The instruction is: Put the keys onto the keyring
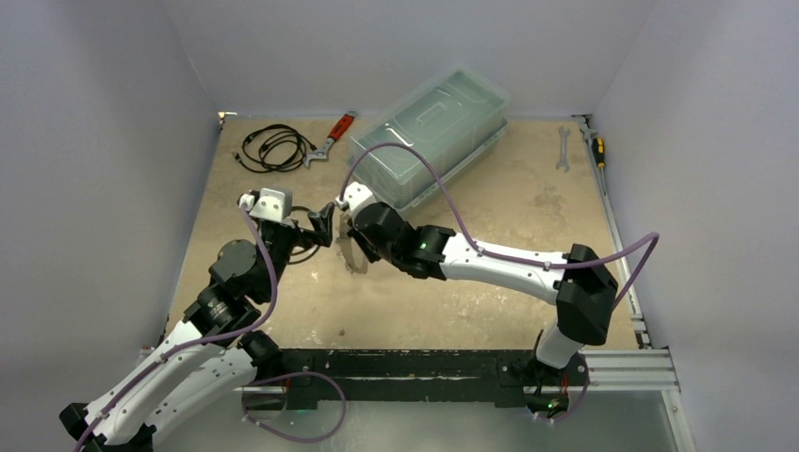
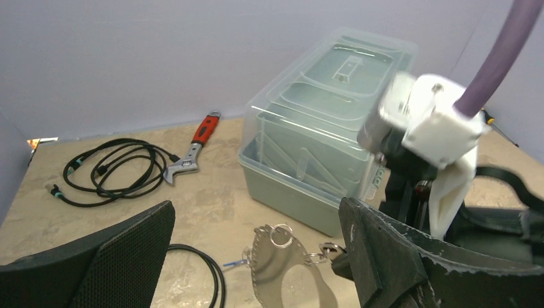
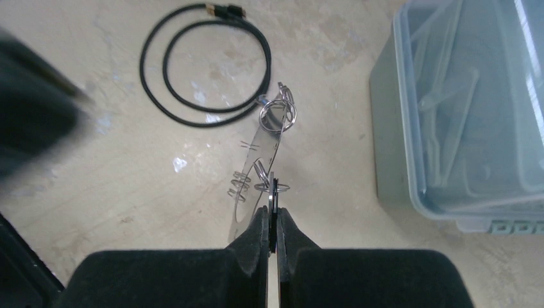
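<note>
The keyring, a thin silver hoop with small holes along its rim, is held up off the table between the two arms. My right gripper is shut on its rim, and the dark tag of one key is pinched alongside. Small split rings hang on the rim. The key with the blue tag sticks out on the hoop's left side. My left gripper is open wide, its fingers either side of the hoop and apart from it.
A clear plastic box stands just behind the grippers. A coiled black cable and a red-handled wrench lie at the back left. A second black cable loop lies beside the hoop. A wrench and a screwdriver lie at the back right.
</note>
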Available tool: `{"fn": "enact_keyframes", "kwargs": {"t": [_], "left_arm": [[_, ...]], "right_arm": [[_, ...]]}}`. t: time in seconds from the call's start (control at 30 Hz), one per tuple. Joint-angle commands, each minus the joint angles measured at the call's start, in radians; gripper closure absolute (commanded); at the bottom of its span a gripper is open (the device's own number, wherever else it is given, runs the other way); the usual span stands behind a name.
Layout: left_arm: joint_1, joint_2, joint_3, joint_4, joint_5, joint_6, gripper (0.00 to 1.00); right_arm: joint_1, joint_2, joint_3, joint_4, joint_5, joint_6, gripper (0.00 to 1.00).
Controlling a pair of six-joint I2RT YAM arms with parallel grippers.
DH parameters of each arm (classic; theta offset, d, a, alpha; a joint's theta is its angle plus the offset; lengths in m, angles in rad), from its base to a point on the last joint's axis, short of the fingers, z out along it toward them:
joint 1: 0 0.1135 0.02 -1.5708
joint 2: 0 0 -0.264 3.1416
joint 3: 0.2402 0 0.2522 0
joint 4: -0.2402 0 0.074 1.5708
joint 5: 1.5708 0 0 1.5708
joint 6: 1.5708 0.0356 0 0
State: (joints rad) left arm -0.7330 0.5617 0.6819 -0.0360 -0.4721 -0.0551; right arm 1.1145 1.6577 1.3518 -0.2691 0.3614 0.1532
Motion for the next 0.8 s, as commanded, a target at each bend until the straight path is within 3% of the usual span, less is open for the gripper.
{"fn": "enact_keyframes", "kwargs": {"t": [0.0, 0.37, 0.77], "left_arm": [[0.006, -0.003, 0.034, 0.002, -0.014, 0.023, 0.01], [0.009, 0.009, 0.038, -0.002, -0.002, 0.024, 0.01], [0.013, 0.021, 0.039, -0.005, 0.001, 0.025, 0.01]], "right_arm": [[-0.002, -0.019, -0.135, 0.016, 0.043, 0.101, 1.00], [-0.007, -0.079, -0.263, -0.064, 0.034, 0.126, 1.00], [-0.005, 0.067, -0.254, -0.239, -0.031, 0.080, 1.00]]}}
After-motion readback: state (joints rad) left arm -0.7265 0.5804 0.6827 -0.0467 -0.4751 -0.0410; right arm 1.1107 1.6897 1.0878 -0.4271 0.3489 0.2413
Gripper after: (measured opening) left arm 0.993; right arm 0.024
